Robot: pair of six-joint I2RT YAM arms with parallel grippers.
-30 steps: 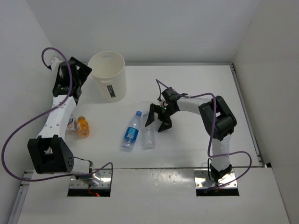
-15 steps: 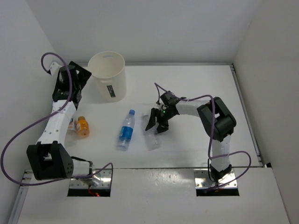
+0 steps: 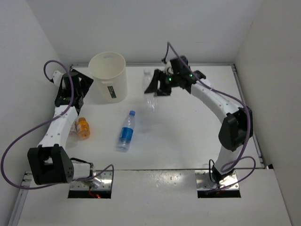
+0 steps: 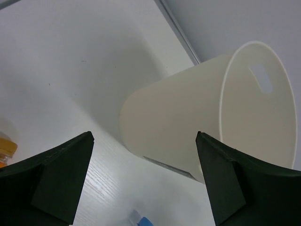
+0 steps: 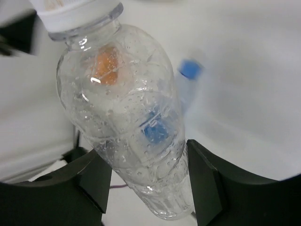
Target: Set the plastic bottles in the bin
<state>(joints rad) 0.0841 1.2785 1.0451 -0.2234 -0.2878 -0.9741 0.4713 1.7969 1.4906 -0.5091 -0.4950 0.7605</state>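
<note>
Swinging up off the near worktop (image 3: 188, 134), right tool (image 3: 158, 87) gripped plain clear bottle (image 3: 151, 101) just right of bin (image 3: 115, 87); left tool (image 4: 143, 137) gaped empty.

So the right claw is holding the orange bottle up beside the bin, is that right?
No. The right claw holds the plain clear bottle up beside the bin, as the right wrist view shows. The orange bottle lies on the table.
</note>
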